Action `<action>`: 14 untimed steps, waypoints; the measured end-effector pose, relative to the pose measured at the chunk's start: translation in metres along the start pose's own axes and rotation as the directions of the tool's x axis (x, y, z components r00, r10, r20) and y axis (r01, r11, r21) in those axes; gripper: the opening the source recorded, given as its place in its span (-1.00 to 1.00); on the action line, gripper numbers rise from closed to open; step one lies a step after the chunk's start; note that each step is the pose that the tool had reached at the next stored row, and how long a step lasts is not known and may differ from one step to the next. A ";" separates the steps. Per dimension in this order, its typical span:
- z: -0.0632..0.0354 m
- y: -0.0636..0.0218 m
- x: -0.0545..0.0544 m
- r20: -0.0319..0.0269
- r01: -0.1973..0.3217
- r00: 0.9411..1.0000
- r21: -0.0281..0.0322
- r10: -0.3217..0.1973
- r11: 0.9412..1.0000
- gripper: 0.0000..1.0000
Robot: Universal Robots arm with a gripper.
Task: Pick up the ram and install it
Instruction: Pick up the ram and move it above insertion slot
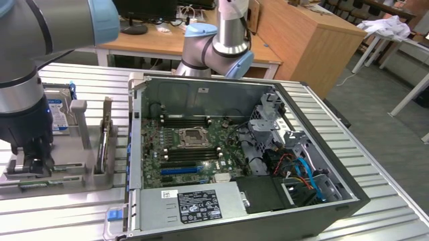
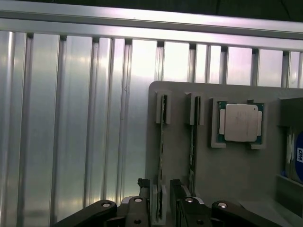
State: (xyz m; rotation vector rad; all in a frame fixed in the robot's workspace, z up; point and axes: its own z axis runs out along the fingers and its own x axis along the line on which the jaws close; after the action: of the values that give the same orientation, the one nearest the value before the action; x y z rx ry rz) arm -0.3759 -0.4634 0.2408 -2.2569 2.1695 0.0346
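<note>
Your gripper [image 1: 31, 166], lower left of the exterior view, stands with jaws apart astride the ram [image 2: 161, 142]. Expect it to be light, rigid and fragile: hold its flat faces squarely.

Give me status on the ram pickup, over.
Hand open, astride end of ram, no grip. Ram on edge in holder slot. Close beside: second stick.

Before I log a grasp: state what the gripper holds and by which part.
Nothing is held; the open gripper straddles one end of the ram slotted in the tray.
</note>
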 end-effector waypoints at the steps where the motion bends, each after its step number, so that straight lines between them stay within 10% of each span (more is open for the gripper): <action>1: 0.0011 0.0000 0.000 0.000 0.000 1.000 0.000 0.000 1.000 -0.39; 14: 0.0169 0.0000 0.003 0.000 0.000 1.000 0.000 0.000 1.000 -0.39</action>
State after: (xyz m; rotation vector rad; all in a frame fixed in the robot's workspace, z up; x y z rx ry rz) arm -0.3758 -0.4659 0.2239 -2.2569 2.1694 0.0345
